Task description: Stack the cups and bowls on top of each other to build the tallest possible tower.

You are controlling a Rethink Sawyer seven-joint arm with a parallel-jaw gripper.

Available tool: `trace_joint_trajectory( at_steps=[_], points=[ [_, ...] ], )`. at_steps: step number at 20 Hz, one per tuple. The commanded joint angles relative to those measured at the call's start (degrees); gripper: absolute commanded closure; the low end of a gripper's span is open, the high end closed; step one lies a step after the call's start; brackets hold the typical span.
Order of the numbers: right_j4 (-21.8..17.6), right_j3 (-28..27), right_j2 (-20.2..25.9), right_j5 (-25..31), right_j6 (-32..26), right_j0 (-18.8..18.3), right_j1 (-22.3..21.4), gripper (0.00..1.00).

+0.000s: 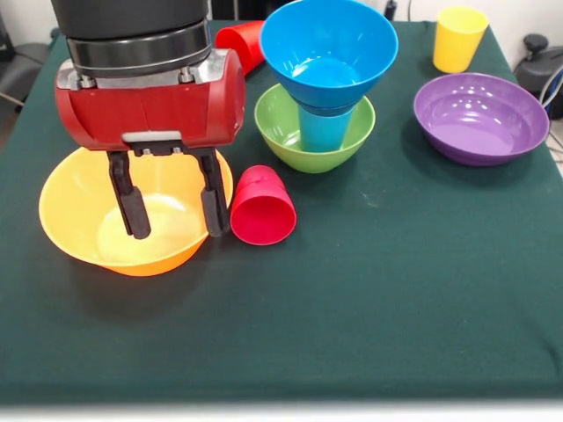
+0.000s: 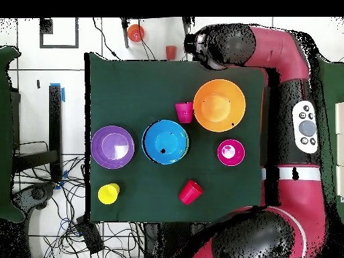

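- My end effector (image 1: 171, 204) hangs over the near edge of the surface, short of the orange-yellow bowl (image 1: 84, 224), fingers spread wide and holding nothing; the tips, high up, only seem to sit inside the bowl's mouth, toward its 3 o'clock rim in the front view.
- I judge that pose as lining up on the bowl's wall, or on the red cup (image 1: 262, 207) lying on its side just beside that rim, mouth toward the camera.
- The tower (image 1: 324, 88) so far stands at about 1 o'clock from the end effector: the green bowl (image 1: 280, 132) as base, the light blue cup (image 1: 322, 130) upright inside it, the blue bowl (image 1: 327, 48) perched upright on the cup. It looks top-heavy, so I would keep clear of it.
- A second red cup (image 1: 242, 40) lies behind the arm near the far edge; the yellow cup (image 1: 458, 39) stands upright at the far corner, the purple bowl (image 1: 480, 117) just in front of it.
- Overhead, a small pink bowl (image 2: 230, 152) sits near the surface (image 1: 378, 299) edge on the robot's side.
- The near half of the surface in the front view is bare, giving open room for moving.
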Motion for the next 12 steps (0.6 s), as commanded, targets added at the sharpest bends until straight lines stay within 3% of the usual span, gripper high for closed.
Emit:
trace_joint_trajectory(
  at_steps=[1, 12],
  points=[
    [-1.58, 1.92, -5.12, 3.19, -6.5, 1.03, 2.48, 0.0],
    [-1.52, 4.07, -6.52, 1.79, -7.18, 0.67, 4.48, 0.0]
  ],
)
